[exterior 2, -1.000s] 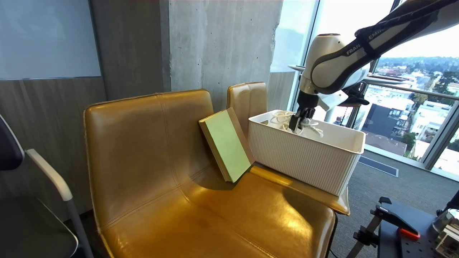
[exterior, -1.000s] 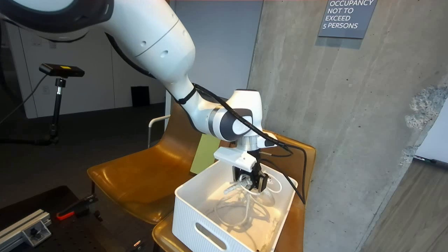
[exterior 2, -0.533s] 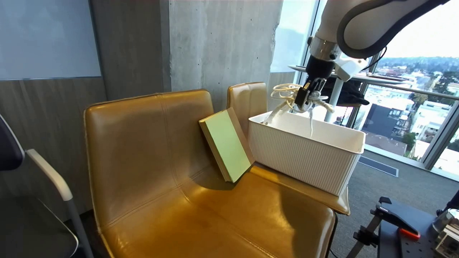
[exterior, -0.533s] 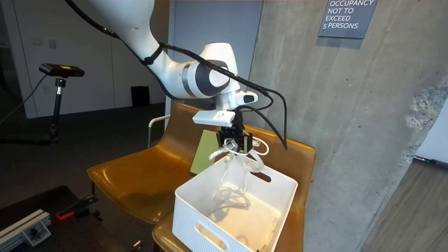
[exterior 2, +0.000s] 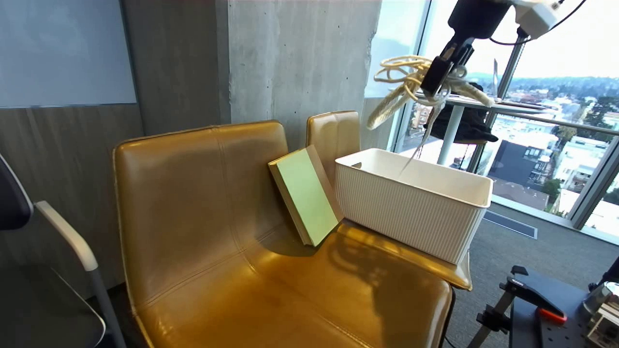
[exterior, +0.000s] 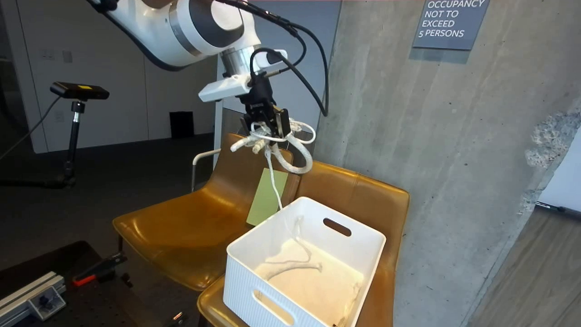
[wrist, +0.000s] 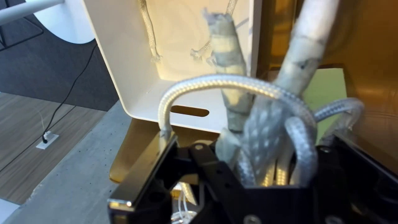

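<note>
Gripper (exterior: 267,131) pinches a braided rope bundle (wrist: 264,130) between its jaws, aloft! | ribbed bin (exterior 2: 406,217) below them, one strand (exterior: 273,181) seemingly dipping in | step: apparently the lift | next calls for: firm pinch, height to free that strand

A wall sign (exterior: 450,24) reads "OCCUPANCY NOT TO EXCEED 5 PERSONS".

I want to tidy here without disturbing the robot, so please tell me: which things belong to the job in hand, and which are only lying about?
In the job:
gripper
white rope bundle, held in it
white box, where one strand trails

Apparently just lying about:
green book-like block
red-and-black tool
</note>
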Controlling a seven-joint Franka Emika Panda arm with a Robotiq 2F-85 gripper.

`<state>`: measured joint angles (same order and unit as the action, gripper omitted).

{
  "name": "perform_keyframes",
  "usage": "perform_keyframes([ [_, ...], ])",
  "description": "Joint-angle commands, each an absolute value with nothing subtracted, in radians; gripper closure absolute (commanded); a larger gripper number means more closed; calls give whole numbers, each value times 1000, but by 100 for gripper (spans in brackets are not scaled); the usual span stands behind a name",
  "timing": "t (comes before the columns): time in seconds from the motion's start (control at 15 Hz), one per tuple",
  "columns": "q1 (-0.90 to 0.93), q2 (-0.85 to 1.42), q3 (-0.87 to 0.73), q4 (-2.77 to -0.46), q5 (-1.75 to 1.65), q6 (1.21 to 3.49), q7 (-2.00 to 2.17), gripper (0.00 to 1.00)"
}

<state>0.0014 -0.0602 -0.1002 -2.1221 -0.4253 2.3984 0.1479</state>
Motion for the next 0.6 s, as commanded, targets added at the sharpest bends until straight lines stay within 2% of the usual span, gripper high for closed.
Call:
perform_keyframes([
  [0.0, 47, -130, 23, -2093, -433, 2300, 214, 100],
  [0.33, 137, -46, 192, -1938, -435, 2194, 322, 100],
  [0.53, 173, 20, 227, -1869, -436, 2167, 344, 100],
])
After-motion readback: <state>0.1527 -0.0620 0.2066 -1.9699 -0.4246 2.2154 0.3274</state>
